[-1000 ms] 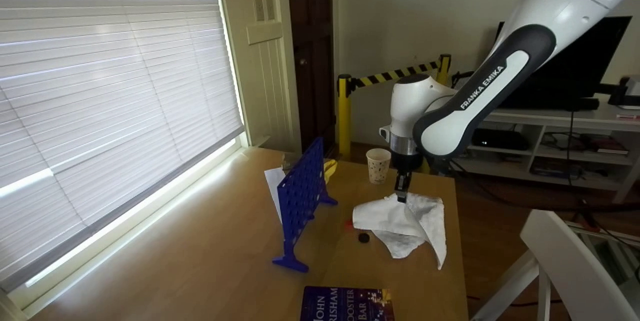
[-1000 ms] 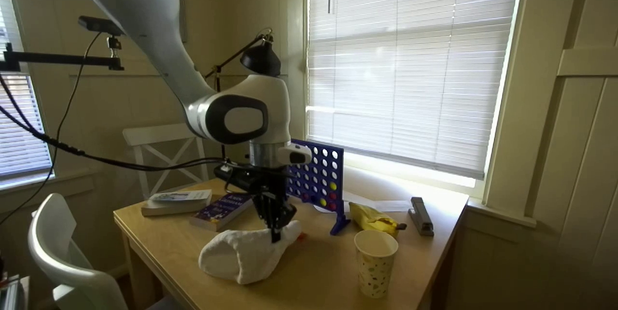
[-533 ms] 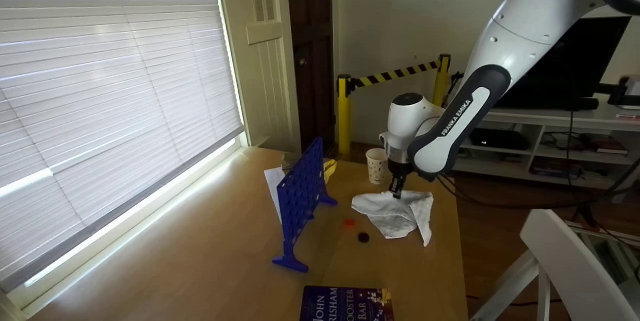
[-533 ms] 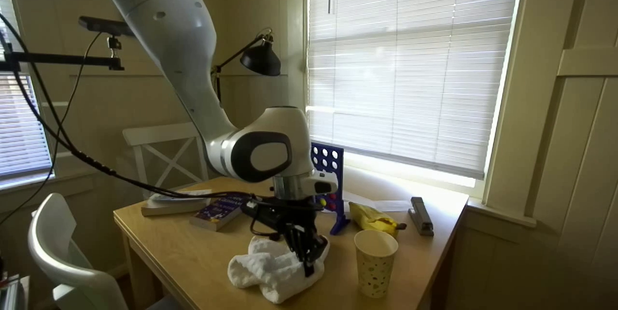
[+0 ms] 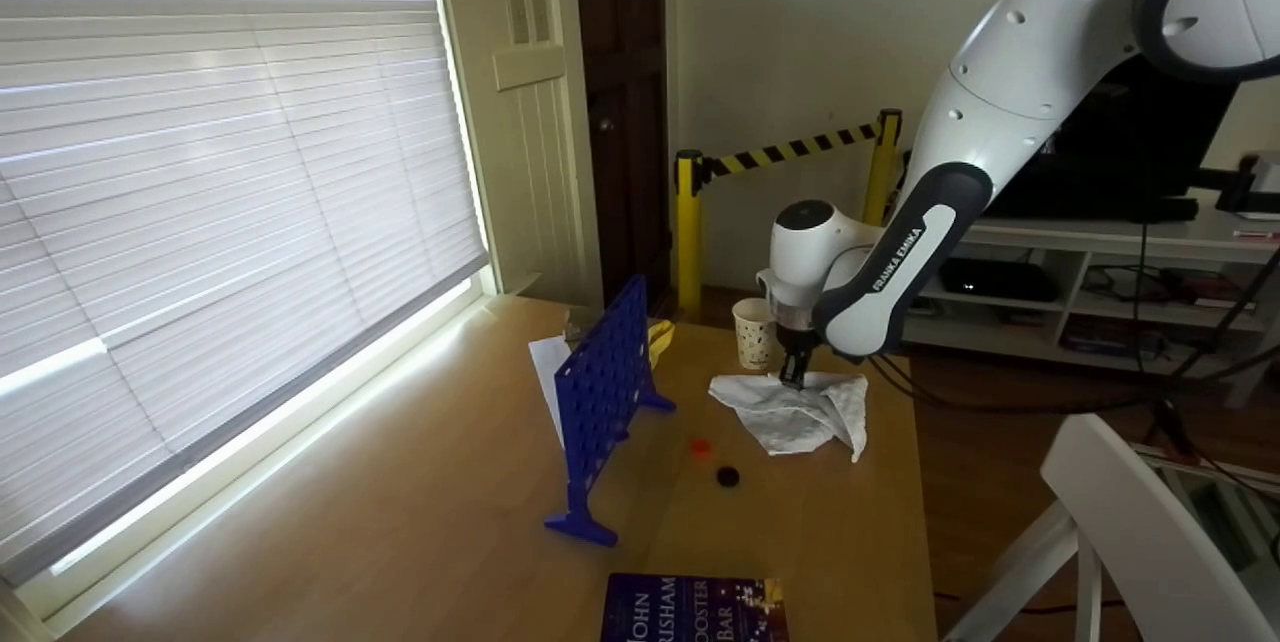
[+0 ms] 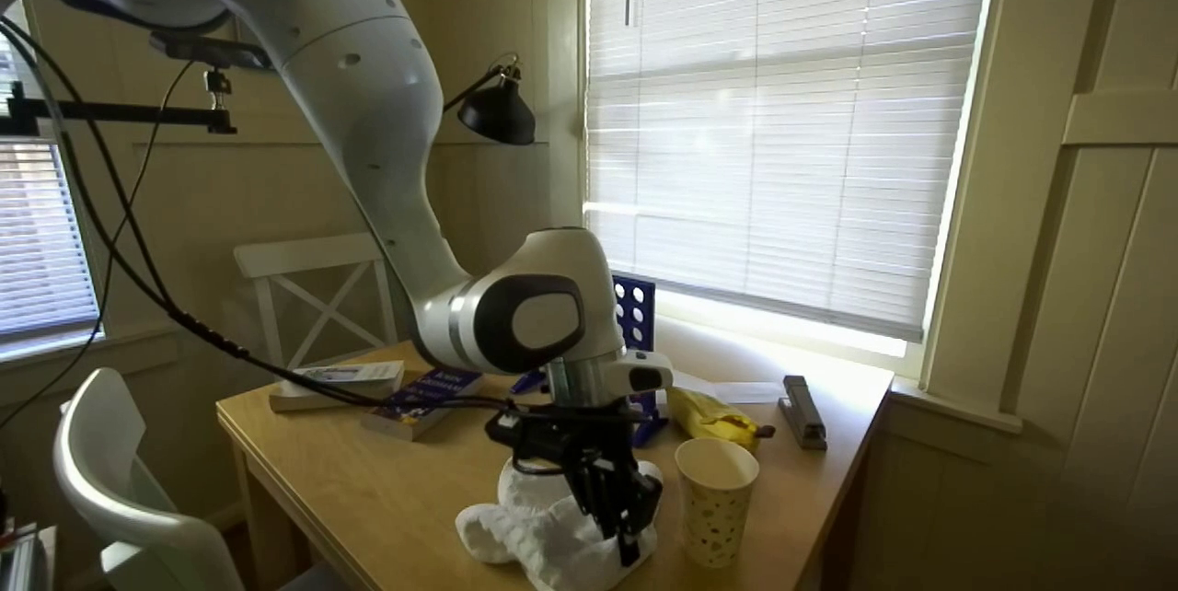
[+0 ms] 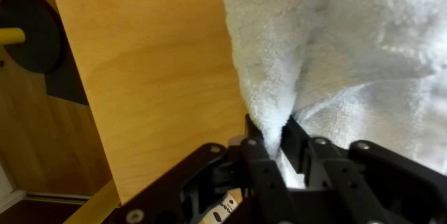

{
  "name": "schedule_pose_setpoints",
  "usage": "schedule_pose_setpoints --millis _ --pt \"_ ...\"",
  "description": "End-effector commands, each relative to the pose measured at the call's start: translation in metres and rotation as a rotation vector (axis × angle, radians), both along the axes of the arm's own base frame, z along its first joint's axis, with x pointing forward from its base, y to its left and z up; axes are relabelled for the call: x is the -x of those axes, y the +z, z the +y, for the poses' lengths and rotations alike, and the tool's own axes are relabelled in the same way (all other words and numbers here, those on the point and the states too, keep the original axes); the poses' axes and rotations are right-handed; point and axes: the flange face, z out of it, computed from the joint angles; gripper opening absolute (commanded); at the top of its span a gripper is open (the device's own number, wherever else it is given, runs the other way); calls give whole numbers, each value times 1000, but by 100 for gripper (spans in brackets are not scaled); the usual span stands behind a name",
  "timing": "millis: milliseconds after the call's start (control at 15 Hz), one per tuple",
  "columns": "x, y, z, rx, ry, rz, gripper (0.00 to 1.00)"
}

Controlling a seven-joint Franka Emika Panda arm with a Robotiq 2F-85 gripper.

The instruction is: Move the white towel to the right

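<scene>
The white towel (image 5: 800, 414) lies crumpled on the table near its far end in an exterior view, and also shows in an exterior view (image 6: 552, 536) beside the paper cup. My gripper (image 5: 792, 384) points down at the towel's edge nearest the cup. In an exterior view the fingertips (image 6: 629, 559) are low, close to the table surface. In the wrist view the gripper (image 7: 269, 121) has a pinched fold of the towel (image 7: 272, 56) between its two fingers. The rest of the towel spreads to the right side of the wrist view.
A speckled paper cup (image 6: 718, 508) stands close to the gripper. A blue game rack (image 5: 605, 402), a red piece (image 5: 700, 447), a black disc (image 5: 728, 476) and a book (image 5: 690, 607) are on the table. A yellow pouch (image 6: 713, 421) and a stapler (image 6: 803, 411) lie beyond the cup.
My gripper has carried the towel along the table toward the cup and lower. The red piece beside the towel is now uncovered. The cup has not moved.
</scene>
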Motion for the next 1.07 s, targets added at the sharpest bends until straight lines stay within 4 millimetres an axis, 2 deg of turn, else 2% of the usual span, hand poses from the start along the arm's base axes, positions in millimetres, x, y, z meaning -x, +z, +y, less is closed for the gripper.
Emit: schedule_pose_setpoints --millis 0,200,400,533,667,733,1000 --pt "-2 2 12 -40 33 -34 54" --pt "-2 31 36 -79 52 -99 76" --pt "1 73 53 -67 79 -241 97" --pt "9 102 65 -98 80 -314 100" --pt "15 122 83 -143 63 -327 100" --pt "19 129 98 -186 21 -287 100" --pt "24 158 124 -217 -133 -197 100"
